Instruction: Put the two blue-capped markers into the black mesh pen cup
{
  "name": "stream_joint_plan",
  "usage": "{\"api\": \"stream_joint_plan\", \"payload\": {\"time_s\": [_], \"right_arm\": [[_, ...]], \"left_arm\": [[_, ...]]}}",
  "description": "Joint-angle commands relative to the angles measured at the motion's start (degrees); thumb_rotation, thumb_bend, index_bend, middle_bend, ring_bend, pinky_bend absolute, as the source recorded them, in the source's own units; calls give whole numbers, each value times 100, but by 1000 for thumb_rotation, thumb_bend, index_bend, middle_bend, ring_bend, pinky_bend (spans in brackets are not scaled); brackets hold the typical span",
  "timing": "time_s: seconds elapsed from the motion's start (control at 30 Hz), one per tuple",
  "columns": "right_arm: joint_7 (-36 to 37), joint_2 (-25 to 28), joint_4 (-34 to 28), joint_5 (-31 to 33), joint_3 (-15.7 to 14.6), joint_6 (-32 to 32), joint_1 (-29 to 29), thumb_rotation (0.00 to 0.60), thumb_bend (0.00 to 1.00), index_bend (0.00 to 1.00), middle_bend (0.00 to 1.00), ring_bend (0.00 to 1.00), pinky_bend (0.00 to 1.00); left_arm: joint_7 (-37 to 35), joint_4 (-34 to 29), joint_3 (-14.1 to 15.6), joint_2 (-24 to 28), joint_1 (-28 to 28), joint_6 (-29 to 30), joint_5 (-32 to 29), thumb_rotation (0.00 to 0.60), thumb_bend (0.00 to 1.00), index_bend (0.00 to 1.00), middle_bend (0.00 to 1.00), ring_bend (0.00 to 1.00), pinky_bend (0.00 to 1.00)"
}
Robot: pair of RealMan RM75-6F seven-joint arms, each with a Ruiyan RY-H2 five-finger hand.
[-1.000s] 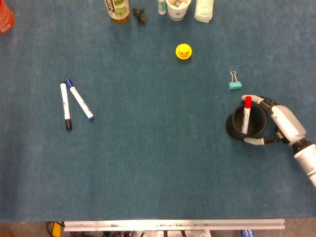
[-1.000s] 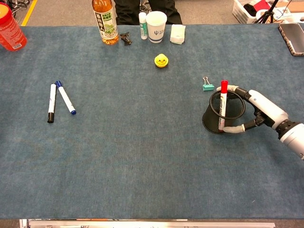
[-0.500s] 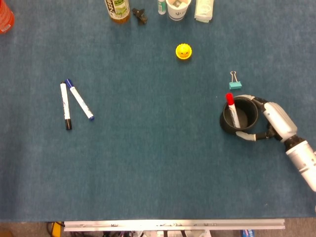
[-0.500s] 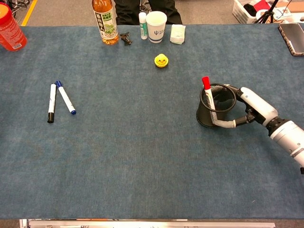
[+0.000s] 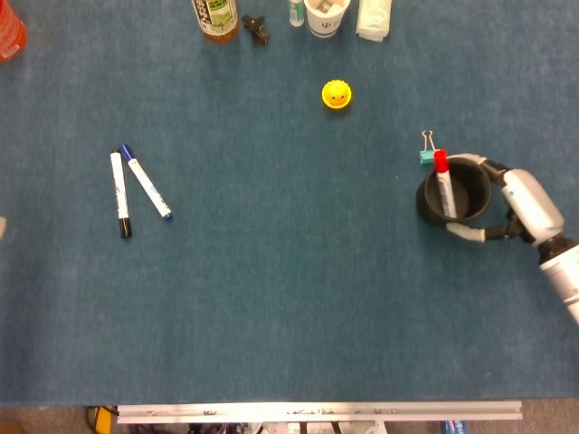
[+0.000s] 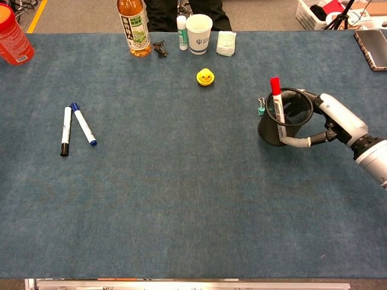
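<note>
The black mesh pen cup [image 5: 425, 204] [image 6: 268, 133] stands at the right of the table with a red-capped marker [image 5: 442, 178] [image 6: 276, 96] leaning inside it. My right hand [image 5: 530, 204] [image 6: 342, 118] grips the cup from its right side, fingers wrapped around the wall. Far left on the cloth lie two white markers side by side in a narrow V: one with blue ends [image 5: 147, 188] [image 6: 83, 124], one with a black end [image 5: 119, 195] [image 6: 65, 131]. A pale sliver [image 5: 2, 228] shows at the left edge of the head view, perhaps my left hand.
A teal binder clip [image 5: 427, 155] [image 6: 261, 109] touches the cup's far left side. A yellow duck toy [image 5: 336, 94] sits mid-table. A bottle [image 6: 133, 27], paper cup [image 6: 199, 34], small tube and packet line the far edge; a red container [image 6: 12, 37] stands far left.
My right hand has carried the cup right and farther away, up against the binder clip. The red marker inside shifted its lean. The pale sliver appeared at the left edge.
</note>
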Motion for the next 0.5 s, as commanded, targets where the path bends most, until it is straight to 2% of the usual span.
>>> {"api": "stream_joint_plan", "payload": {"time_s": [0.03,0.3,0.4,0.5], "right_arm": [[-84,121,-66,27,14,28,-2,600,449,392,415,325,306],[-306,305,-210,125,1,82,-120,600,450,392,415,325,306],[-351,352,-259,156,4,96,-153,600,449,392,415,325,306],[-404,449,-322,258,20,112,-249,600,450,392,415,325,306]], "left_arm": [[-88,137,-18,64,-271,-362,111,600,237,224,239,220,142],[-465,734,-11,19,-1020,-1355,396,600,237,237,249,221,146],[-612,912,3,-39,-1171,-1507,497,600,237,244,257,221,147],[-865,1419,116,-254,-1547,-1982,766,600,237,258,261,221,147]]}}
